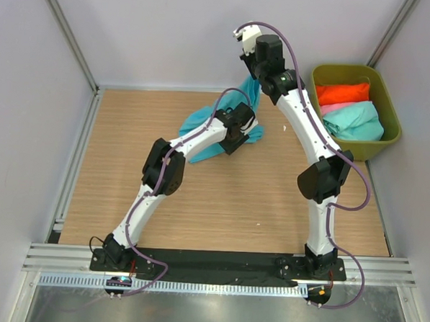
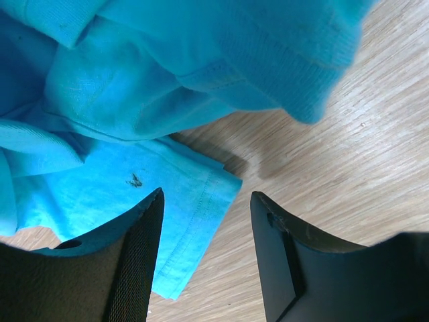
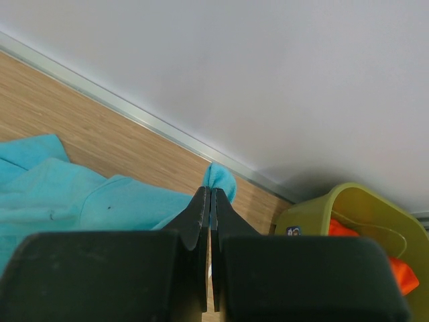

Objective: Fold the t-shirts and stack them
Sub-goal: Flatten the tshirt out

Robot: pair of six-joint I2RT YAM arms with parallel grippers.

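The soft turquoise-blue t-shirt (image 1: pixel 197 124) lies crumpled on the pale wooden table (image 1: pixel 234 205), towards the far wall, with one corner held up off the surface. The right gripper (image 3: pixel 210 193) is clenched on that raised corner, and a small tuft of turquoise cloth pokes out beyond its tips. The left gripper (image 2: pixel 206 196) hovers just above a stitched hem edge, its fingers parted with nothing between them.

The cloth looks light, limp and not at all fragile. It will likely sag and bunch wherever it is unsupported, so a second pinch at a hem or shoulder corner, well apart from the first, should spread it best.

There are four shirts in all. One is on the table, and three — an orange-red t-shirt (image 1: pixel 342 93), a pink t-shirt (image 1: pixel 332 108) and a mint-green t-shirt (image 1: pixel 355 122) — are heaped in the single olive-green plastic bin (image 1: pixel 347 69) at the right.
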